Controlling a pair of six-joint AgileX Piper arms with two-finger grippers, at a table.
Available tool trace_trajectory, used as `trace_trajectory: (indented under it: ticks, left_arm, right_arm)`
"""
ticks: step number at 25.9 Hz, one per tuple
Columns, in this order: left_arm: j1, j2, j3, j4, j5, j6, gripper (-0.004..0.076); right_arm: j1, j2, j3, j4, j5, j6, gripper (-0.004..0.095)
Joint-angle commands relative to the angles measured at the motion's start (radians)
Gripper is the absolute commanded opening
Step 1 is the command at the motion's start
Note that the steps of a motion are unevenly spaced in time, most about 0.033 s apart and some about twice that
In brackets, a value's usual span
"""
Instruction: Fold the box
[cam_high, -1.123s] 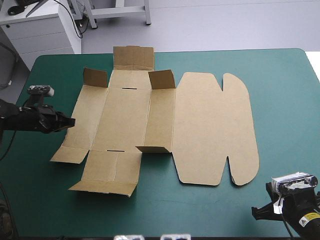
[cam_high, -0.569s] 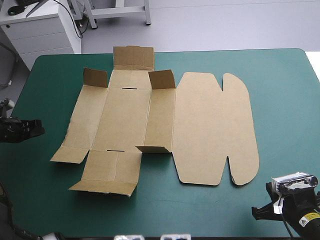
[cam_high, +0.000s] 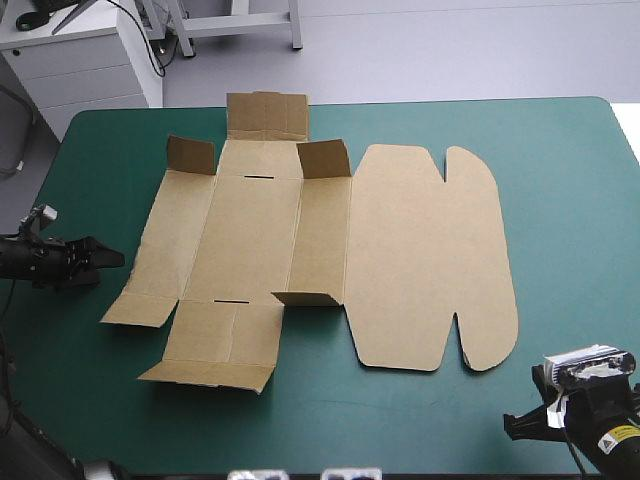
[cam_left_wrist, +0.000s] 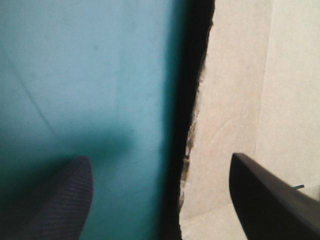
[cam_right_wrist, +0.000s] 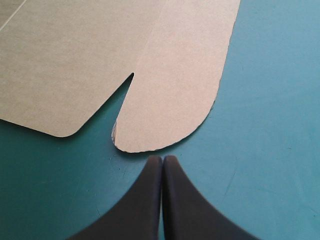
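Box flat; left hand parted (right hand pinched)

Teal-green cover bare around box; raised flaps block far side.

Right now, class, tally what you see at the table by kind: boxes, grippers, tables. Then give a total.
Brown box: 1
Black grippers: 2 (left gripper, right gripper)
Teal-green table: 1
Total: 4
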Motion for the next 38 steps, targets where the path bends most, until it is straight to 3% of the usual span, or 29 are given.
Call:
trace_trajectory:
  ticks: [1, 9, 17, 19, 23, 31, 38]
  left_arm:
    - [-0.053, -0.024, -0.013, 0.011, 0.068, 0.014, 0.0558]
    - [-0.236, -0.003, -0.013, 0.102, 0.068, -0.026, 0.0558]
    - [-0.296, -0.005, -0.013, 0.087, 0.07, -0.098, 0.0557]
    - [-0.313, -0.005, -0.013, 0.089, 0.07, -0.111, 0.0521]
    - [-0.362, -0.005, -0.013, 0.09, 0.068, -0.115, 0.0377]
    - [-0.367, -0.005, -0.013, 0.093, 0.03, -0.085, 0.0006]
    - [-0.371, -0.005, -0.031, 0.013, 0.037, -0.063, -0.0008]
  right_arm:
    - [0.005, 0.016, -0.028, 0.003, -0.06, -0.007, -0.0014]
    - [0.005, 0.016, -0.028, 0.003, -0.06, -0.007, -0.0014]
    - [0.005, 0.016, -0.028, 0.003, -0.06, -0.007, -0.0014]
    - [0.005, 0.016, -0.028, 0.003, -0.06, -0.007, -0.0014]
    - [0.005, 0.016, -0.028, 0.003, -0.062, -0.007, -0.0014]
    - [0.005, 0.016, -0.028, 0.003, -0.062, -0.007, -0.0014]
    - [0.005, 0.016, -0.028, 0.003, -0.062, -0.007, -0.0014]
